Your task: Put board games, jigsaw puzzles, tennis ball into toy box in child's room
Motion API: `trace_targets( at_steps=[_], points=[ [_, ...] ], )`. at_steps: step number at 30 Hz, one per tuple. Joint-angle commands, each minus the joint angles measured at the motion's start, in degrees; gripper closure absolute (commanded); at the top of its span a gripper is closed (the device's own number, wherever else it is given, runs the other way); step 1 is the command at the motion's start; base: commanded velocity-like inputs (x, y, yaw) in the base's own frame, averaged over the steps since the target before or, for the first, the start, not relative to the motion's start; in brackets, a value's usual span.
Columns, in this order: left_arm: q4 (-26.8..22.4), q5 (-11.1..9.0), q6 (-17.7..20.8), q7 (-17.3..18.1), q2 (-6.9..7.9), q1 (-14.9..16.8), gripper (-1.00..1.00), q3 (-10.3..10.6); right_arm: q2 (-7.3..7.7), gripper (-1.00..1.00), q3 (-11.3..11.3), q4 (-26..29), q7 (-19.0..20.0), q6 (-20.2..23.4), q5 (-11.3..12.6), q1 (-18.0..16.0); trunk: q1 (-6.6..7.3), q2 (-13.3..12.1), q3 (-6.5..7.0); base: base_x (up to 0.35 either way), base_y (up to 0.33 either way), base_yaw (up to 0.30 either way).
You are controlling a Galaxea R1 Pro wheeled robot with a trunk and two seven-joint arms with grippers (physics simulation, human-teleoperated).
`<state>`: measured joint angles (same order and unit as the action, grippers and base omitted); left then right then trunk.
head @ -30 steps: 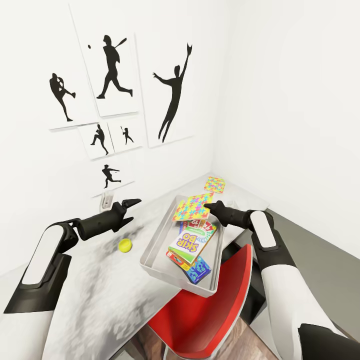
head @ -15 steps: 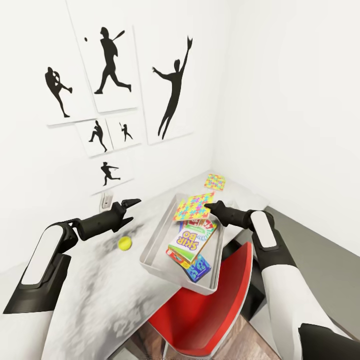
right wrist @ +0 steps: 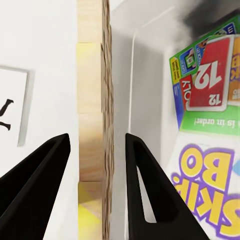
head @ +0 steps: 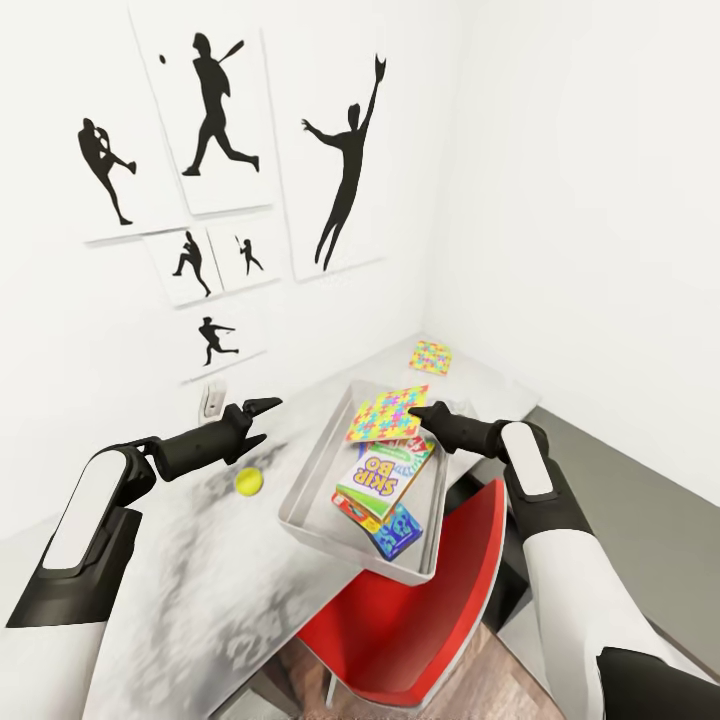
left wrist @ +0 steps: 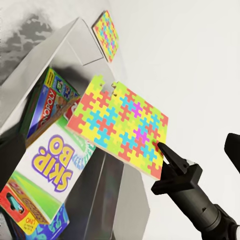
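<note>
Table [head: 190,560], pale mottled top, runs from near left to the far corner of the room. Wall behind it carries 6 black baseball silhouettes [head: 345,165]. Red chair [head: 420,610] sits at the near right, tucked under the table edge.

Toy box [head: 310,490] is on the table, centre, tilted diagonally to the view. Inside: SKIP-BO game [head: 375,478] on top, face up; a Monopoly box [left wrist: 50,100] along the far wall of the box; a blue game [head: 400,528] at the near end, partly under SKIP-BO.

Right gripper [head: 425,412] is over the far right part of the box, pinching puzzle 1 [head: 385,412] at one edge. Right wrist view shows the puzzle edge-on between the 2 fingers [right wrist: 145,190], which sit a little off each face there; left wrist view shows a fingertip on the puzzle's corner. Puzzle is held tilted, above the games, not touching them as far as I can tell.

Puzzle 2 [head: 431,356] lies flat on the table at the far right corner, just beyond the far end of the box.

Left gripper [head: 262,420] is spread, holding nothing, above the table left of the box.

Tennis ball [head: 249,481] is on the table just left of the box, near and below the left gripper.
</note>
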<state>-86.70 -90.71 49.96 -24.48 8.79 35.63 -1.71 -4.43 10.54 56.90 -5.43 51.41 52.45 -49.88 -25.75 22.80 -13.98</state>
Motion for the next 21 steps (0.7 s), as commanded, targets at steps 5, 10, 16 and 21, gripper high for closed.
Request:
trace_targets(
  at_steps=[5,10,16,21],
  points=[
    [-0.06,-0.61,0.14,-0.57,0.00,0.05,-1.00,-0.05,-0.07,1.00,0.19,0.05,-0.55,0.27,0.67,-0.05,-0.03,0.12,-0.57,0.000,0.000,0.006],
    [-0.11,-0.63,0.14,-0.57,0.00,0.05,-1.00,-0.05,-0.06,1.00,0.19,0.05,-0.55,0.27,0.67,-0.10,-0.03,0.12,-1.02,0.000,0.000,0.035],
    [-0.12,-0.62,0.14,-0.57,0.00,0.05,-1.00,-0.05,-0.04,1.00,0.19,0.05,-0.55,0.27,0.69,-0.10,-0.03,0.12,-1.37,0.000,0.000,0.030],
    [-0.13,-0.61,0.14,-0.57,0.00,0.05,-1.00,-0.05,0.04,1.00,0.23,0.05,-0.55,0.22,0.69,-0.07,-0.03,0.12,-1.49,0.000,0.000,0.012]
  ],
)
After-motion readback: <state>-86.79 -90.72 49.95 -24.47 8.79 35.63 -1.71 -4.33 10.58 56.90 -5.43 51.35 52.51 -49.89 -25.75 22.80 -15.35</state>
